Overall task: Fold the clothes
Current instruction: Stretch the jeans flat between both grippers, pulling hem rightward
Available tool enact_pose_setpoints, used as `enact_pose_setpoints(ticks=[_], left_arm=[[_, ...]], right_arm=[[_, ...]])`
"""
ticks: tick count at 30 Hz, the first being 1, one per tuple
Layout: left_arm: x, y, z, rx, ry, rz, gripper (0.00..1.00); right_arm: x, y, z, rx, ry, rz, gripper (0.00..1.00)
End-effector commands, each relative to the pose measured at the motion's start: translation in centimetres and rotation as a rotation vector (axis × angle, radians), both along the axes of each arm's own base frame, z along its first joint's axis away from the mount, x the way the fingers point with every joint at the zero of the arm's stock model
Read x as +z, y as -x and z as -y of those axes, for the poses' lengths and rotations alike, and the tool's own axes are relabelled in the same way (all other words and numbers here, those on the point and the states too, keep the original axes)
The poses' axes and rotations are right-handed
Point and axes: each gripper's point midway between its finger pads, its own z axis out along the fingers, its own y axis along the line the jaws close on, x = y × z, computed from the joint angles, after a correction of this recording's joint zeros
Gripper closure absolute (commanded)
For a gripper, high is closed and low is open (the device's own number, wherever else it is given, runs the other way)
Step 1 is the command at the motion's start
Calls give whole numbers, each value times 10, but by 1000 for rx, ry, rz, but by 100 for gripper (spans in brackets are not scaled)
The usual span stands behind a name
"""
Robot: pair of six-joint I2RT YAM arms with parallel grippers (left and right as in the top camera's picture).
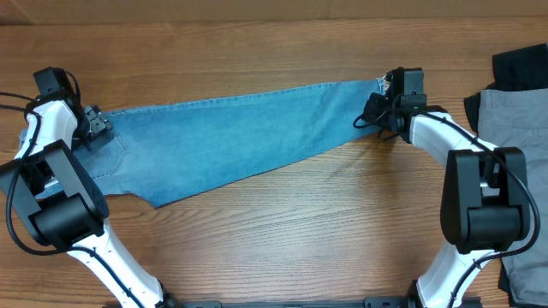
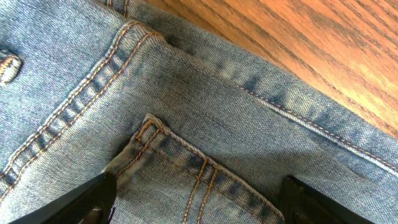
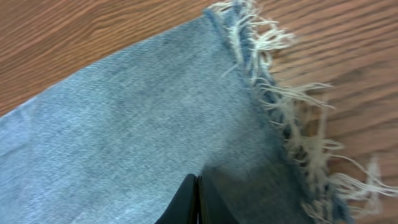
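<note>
Jeans in light blue denim lie flat and stretched out across the middle of the wooden table, folded lengthwise into one long band. The band runs from the waist end at my left up to the leg hem at my right. From the left wrist camera I see a back pocket with its orange double stitching, and a heavy stitched seam running diagonally above it. The right wrist camera shows the frayed hem, its pale loose threads trailing onto the wood.

My left gripper sits at the waist end. Its jaws stand wide apart over the pocket, one dark fingertip at each lower corner of the view, and nothing is held between them. My right gripper is at the hem end with its jaws pressed fully together, right over the denim just inside the fray. I cannot tell whether any cloth is pinched between them.

Well apart from the jeans, at the table's far right edge, lie grey trousers with a black garment beside them, above in the overhead view.
</note>
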Motion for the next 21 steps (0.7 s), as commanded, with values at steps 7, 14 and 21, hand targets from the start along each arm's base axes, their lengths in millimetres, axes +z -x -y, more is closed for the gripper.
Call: enact_pose_setpoints(ticks=[7,14,21], left_arm=[[-11,2,-1,18,26,-17,11],[-10,4,-3,21,20,-21,2],[-8,0,-6,21,9,-8,0]], right_arm=[[-60,32,37,-105,160,-194,96],[-98,76,112,-332,187,-388,96],[-103,98,150,-425,172,-444,96]])
